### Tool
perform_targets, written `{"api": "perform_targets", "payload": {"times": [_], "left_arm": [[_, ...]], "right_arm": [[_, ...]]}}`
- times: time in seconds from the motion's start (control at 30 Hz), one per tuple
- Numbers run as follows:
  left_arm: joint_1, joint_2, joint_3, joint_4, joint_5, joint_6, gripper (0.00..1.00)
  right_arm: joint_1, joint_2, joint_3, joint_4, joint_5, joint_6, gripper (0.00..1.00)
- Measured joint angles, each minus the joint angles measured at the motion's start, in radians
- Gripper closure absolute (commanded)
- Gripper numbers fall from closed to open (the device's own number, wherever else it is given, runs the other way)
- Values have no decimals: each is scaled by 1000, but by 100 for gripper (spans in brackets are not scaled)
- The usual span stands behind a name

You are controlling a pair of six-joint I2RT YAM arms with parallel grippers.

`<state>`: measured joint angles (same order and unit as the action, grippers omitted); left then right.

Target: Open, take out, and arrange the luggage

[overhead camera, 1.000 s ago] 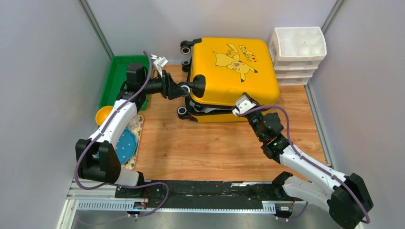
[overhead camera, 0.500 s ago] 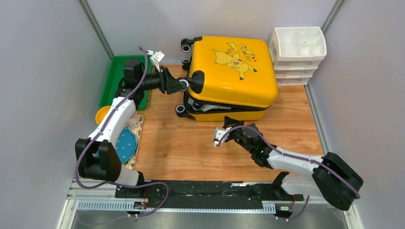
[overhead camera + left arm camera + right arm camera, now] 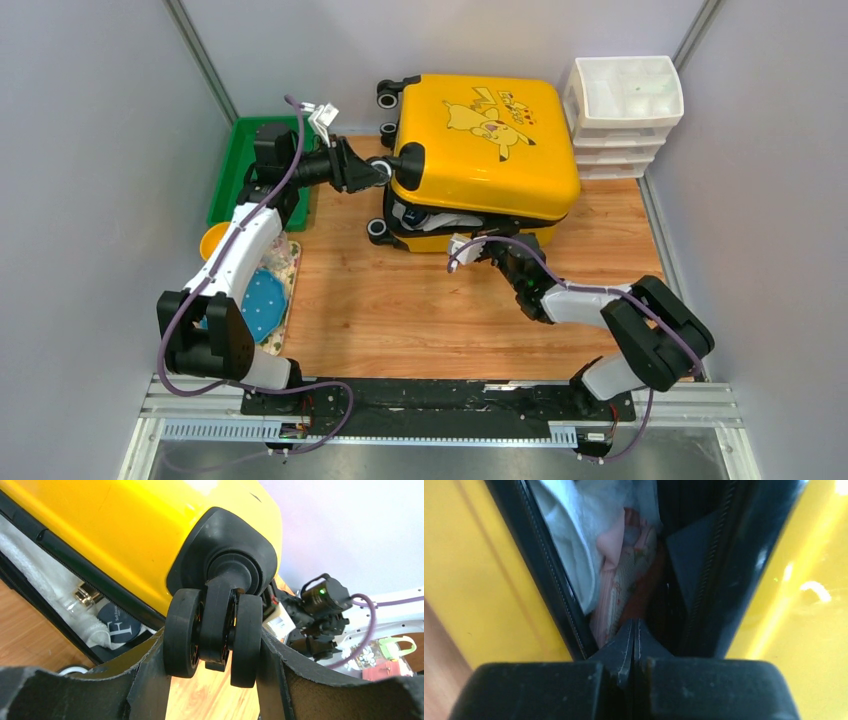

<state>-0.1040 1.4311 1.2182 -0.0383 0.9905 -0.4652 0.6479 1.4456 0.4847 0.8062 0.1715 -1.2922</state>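
A wooden table (image 3: pixel 400 300) fills the walled cell, and the luggage (image 3: pixel 485 140) lies flat at its far side, near the back wall. The printed yellow shell is on top and tilted up at the left end, so a dark gap runs between the two halves. A white drawer unit (image 3: pixel 625 110) stands just beside its right end, and a green tray (image 3: pixel 235 165) sits off to the left. The left gripper (image 3: pixel 378 172) reaches in from the tray side. Its fingers are set moderately wide and clamp either side of the black caster wheel (image 3: pixel 212 630) at the raised shell's corner. The right gripper (image 3: pixel 634 632) has its tips pressed together with nothing between them, and it points into the gap along the near edge. Through that gap show a white cloth (image 3: pixel 569 540), a pink flowered fabric piece (image 3: pixel 624 575), and a small gold-capped bottle (image 3: pixel 82 595).
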Motion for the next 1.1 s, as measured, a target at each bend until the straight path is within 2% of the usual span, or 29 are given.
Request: {"api": "perform_targets", "payload": {"times": [0.1,0.3,0.33,0.4,0.43,0.57,0.67,0.83,0.93,1.03,1.1], "left_arm": [[1,0,-4,22,-6,-17,100],[34,1,-8,114,-2,-50,100],[37,1,-7,127,-1,-51,74],[40,2,3,126,5,-42,45],[42,4,21,113,12,-28,22],[71,-4,68,76,-31,54,21],[182,-45,42,69,-53,87,20],[436,-161,-89,31,-30,116,20],[537,-245,-159,-84,21,245,21],[502,-380,-248,-263,100,480,21],[388,-470,-287,-408,121,660,20]], "right_arm": [[-63,54,5,46,-23,-71,100],[-129,53,85,83,-18,-148,100],[-132,55,108,83,-15,-150,100],[-137,58,153,80,-7,-146,100],[-139,56,180,67,-4,-141,100],[-141,48,293,-3,16,-96,100],[-145,40,359,-62,26,-42,100],[-146,40,457,-161,30,42,99],[-146,40,502,-207,32,80,99],[-146,48,562,-266,34,125,99],[-146,64,613,-297,33,151,99]]}}
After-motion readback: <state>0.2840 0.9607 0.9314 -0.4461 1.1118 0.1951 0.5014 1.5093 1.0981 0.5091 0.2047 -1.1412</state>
